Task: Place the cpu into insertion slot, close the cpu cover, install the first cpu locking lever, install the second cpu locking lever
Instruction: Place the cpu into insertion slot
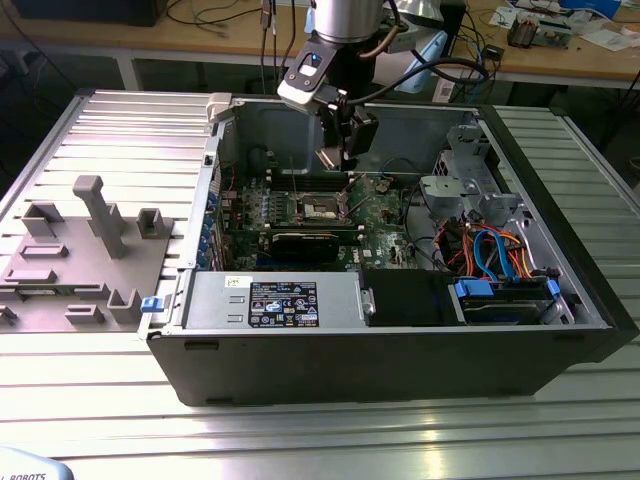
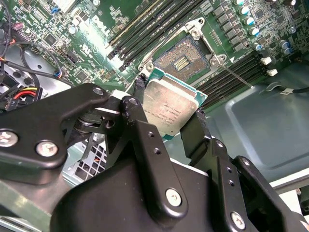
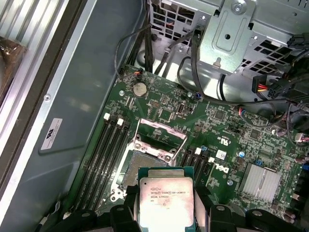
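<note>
My gripper [image 2: 170, 100] is shut on the cpu [image 2: 171, 107], a flat square chip with a silvery face, gripped by two opposite edges. In the first wrist view the cpu [image 3: 166, 203] hangs above the motherboard, just off the open insertion slot [image 3: 137, 166]. The slot's gold contact field [image 2: 182, 59] lies bare. The cpu cover [image 3: 161, 131], a silvery frame, stands tilted up at the slot's far side. A thin locking lever [image 2: 236, 76] sticks out beside the socket. In the exterior view the gripper [image 1: 338, 158] hovers inside the computer case above the socket [image 1: 322, 207].
The open black case [image 1: 400, 340] lies on a ribbed metal table. Memory slots [image 3: 104, 154] flank the socket. A metal drive cage [image 3: 231, 34] with cable bundles [image 1: 490, 250] stands at the exterior view's right. A grey fixture block [image 1: 90, 250] sits outside the case on the left.
</note>
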`<act>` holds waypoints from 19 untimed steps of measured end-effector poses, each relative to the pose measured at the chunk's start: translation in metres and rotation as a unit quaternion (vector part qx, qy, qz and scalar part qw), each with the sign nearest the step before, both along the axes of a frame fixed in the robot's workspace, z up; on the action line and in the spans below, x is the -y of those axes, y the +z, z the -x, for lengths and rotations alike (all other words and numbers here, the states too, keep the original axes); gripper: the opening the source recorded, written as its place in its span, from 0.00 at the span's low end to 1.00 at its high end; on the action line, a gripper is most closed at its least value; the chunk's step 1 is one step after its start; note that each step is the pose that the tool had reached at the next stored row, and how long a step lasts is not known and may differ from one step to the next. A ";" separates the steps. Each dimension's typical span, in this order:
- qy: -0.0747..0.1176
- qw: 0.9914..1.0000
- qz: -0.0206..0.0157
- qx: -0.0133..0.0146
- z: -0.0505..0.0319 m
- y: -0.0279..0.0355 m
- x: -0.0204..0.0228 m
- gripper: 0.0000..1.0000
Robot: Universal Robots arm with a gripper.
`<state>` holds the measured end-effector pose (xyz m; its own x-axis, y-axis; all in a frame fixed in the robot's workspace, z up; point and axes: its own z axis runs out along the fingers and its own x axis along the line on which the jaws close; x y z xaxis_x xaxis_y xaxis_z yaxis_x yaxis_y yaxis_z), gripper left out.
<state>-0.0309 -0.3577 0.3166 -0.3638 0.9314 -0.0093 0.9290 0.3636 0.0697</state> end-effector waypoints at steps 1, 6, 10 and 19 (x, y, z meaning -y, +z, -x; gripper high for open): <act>0.000 1.000 0.000 0.000 0.0000 -0.0001 0.0000 0.54; -0.002 1.000 0.000 0.000 0.0000 -0.0003 0.0000 0.54; -0.004 1.000 0.000 0.000 0.0000 -0.0004 0.0000 0.54; -0.009 1.000 0.000 0.000 0.0000 -0.0010 0.0000 0.54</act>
